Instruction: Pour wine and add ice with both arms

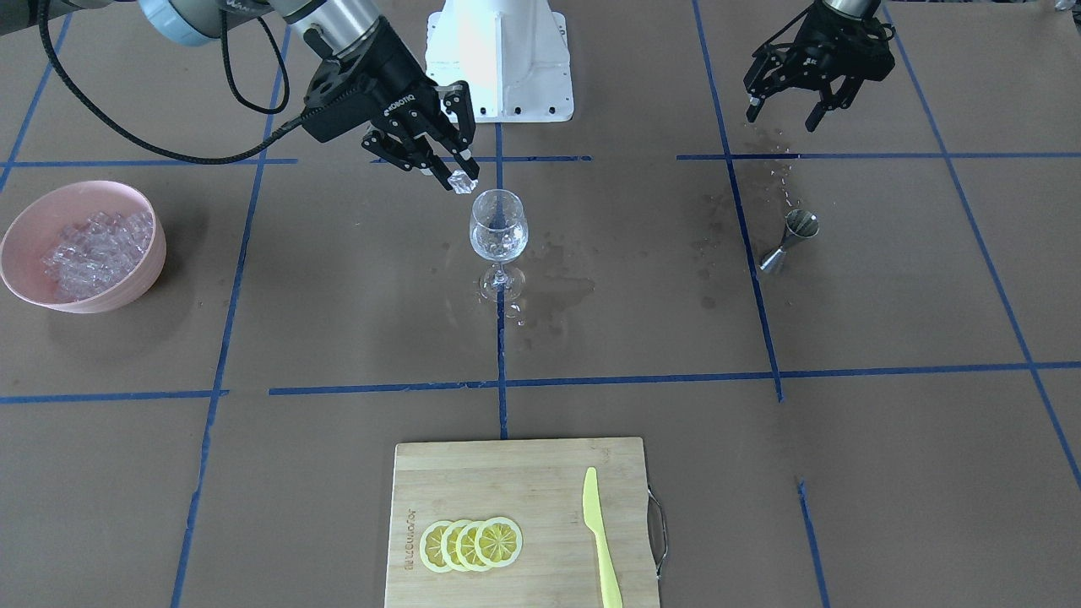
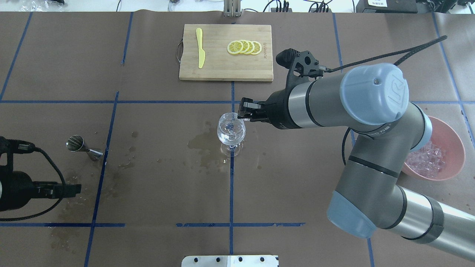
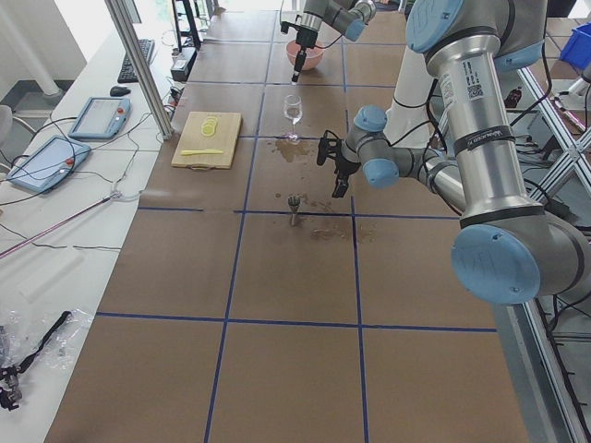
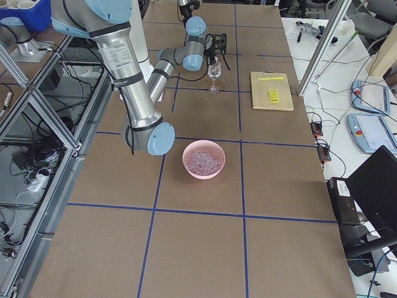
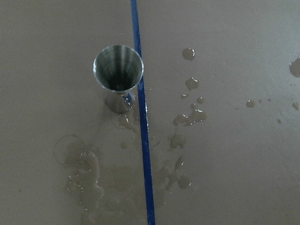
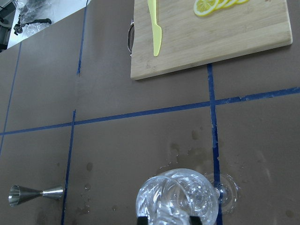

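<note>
Ice step | black right gripper [image 1: 460,173] pinches one clear ice cube [image 1: 464,182] just above the clear stemmed wine glass [image 1: 498,226], poised, I judge, for the drop | black left gripper [image 1: 781,114] hangs spread, empty, near the steel cone jigger [image 1: 798,236] | front view shows the pinch; overhead hides it | more ice in pink bowl [image 1: 139,283]; wine I can't make out.

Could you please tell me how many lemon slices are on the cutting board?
4 lemon slices, in one overlapping row on the cutting board, apart from the yellow knife; another could hide underneath.
</note>
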Available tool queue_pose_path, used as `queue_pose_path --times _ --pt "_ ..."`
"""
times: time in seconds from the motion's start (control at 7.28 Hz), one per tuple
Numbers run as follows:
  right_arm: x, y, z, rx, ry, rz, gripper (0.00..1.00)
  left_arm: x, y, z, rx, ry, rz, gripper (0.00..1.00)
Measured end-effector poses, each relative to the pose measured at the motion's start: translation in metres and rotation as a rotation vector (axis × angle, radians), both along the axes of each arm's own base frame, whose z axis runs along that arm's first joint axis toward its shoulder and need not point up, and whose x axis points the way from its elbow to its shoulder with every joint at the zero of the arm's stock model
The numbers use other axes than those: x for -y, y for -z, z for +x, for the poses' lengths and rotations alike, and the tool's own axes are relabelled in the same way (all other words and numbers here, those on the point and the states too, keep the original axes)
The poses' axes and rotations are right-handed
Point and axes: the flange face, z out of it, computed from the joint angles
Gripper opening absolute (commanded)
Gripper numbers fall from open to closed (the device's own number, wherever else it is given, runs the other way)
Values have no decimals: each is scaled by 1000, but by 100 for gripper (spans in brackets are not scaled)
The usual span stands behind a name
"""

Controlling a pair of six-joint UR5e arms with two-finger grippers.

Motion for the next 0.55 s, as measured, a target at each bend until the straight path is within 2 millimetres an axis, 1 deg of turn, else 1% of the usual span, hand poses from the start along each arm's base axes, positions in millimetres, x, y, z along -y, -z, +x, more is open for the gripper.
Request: queue_pose_path --times 0.14,0.41,0.55 --pt "2 1 -7 -5 1 -2 0 14 12 -10 17 12 26 100" --pt "-1 3 -20 -9 4 -1 0 30 28 -30 24 14 46 100" --pt "-4 4 -24 -11 3 1 17 38 35 -35 28 14 48 100"
